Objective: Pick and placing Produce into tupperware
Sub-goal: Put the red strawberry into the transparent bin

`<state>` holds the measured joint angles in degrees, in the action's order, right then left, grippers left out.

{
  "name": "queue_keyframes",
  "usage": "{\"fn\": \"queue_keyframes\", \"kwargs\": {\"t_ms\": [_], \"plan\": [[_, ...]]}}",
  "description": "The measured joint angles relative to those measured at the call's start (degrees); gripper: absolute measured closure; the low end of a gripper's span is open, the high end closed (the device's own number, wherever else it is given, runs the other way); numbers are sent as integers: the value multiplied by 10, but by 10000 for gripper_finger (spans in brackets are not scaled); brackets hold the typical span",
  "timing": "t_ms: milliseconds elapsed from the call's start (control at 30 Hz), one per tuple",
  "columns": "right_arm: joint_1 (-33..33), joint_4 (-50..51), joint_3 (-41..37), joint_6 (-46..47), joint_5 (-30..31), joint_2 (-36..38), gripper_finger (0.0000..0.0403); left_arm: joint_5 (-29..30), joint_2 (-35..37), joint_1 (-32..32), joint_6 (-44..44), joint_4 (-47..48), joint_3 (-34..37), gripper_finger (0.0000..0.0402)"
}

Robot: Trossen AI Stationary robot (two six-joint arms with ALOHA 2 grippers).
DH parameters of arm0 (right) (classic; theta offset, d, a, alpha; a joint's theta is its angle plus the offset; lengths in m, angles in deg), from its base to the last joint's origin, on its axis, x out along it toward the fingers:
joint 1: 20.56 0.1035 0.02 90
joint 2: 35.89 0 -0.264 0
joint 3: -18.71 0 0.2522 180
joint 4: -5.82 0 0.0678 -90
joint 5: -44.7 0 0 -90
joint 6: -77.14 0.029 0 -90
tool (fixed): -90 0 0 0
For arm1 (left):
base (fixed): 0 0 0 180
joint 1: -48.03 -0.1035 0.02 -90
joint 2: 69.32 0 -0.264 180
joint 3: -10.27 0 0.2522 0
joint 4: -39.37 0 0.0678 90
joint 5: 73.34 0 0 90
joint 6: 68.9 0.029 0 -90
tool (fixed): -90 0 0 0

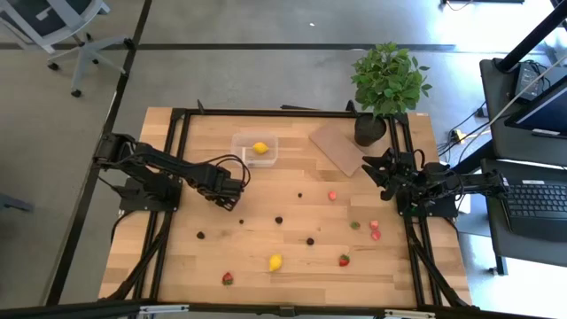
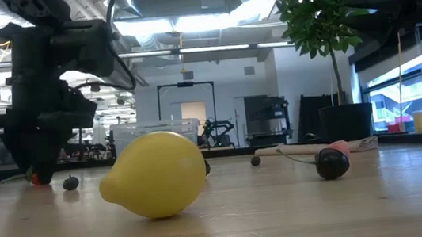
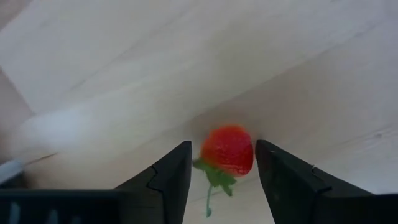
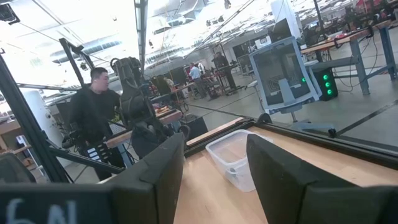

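Note:
My left gripper [image 1: 237,193] points down at the table just near of the clear tupperware [image 1: 241,142], which holds one yellow lemon [image 1: 260,148]. In the left wrist view the gripper [image 3: 224,144] is open, with a red strawberry [image 3: 228,149] between its fingers, leaf toward the camera. The low view shows that strawberry [image 2: 36,177] down by the tabletop. Another lemon [image 1: 275,262], more strawberries [image 1: 344,260] and dark berries [image 1: 279,219] lie scattered on the wood. My right gripper [image 1: 376,168] waits open [image 4: 211,143] at the table's right side. My left gripper comes at the strawberry from above, one finger on each side of it. One finger [image 3: 273,165] stands right against the berry's side [image 3: 250,152]; a narrow gap shows at the other finger [image 3: 177,168]. Whether the fingers touch it I cannot tell.
A flat brown board [image 1: 341,146] and a potted plant [image 1: 385,84] sit at the far right corner, beside my right gripper. A black frame [image 1: 177,142] borders the table. A small green piece [image 1: 355,225] lies near two strawberries [image 1: 375,230]. A person [image 4: 93,106] stands beyond the table.

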<state>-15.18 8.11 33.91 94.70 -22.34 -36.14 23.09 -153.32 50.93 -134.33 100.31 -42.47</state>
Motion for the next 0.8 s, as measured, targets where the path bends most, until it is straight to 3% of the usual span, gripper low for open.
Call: {"fn": "queue_keyframes", "kwargs": {"t_ms": [567, 800], "plan": [[0, 0, 0, 1, 0, 0, 224, 16, 1, 8, 1, -16, 9, 292], [0, 0, 0, 2, 0, 0, 224, 15, 1, 9, -1, -16, 9, 284]]}}
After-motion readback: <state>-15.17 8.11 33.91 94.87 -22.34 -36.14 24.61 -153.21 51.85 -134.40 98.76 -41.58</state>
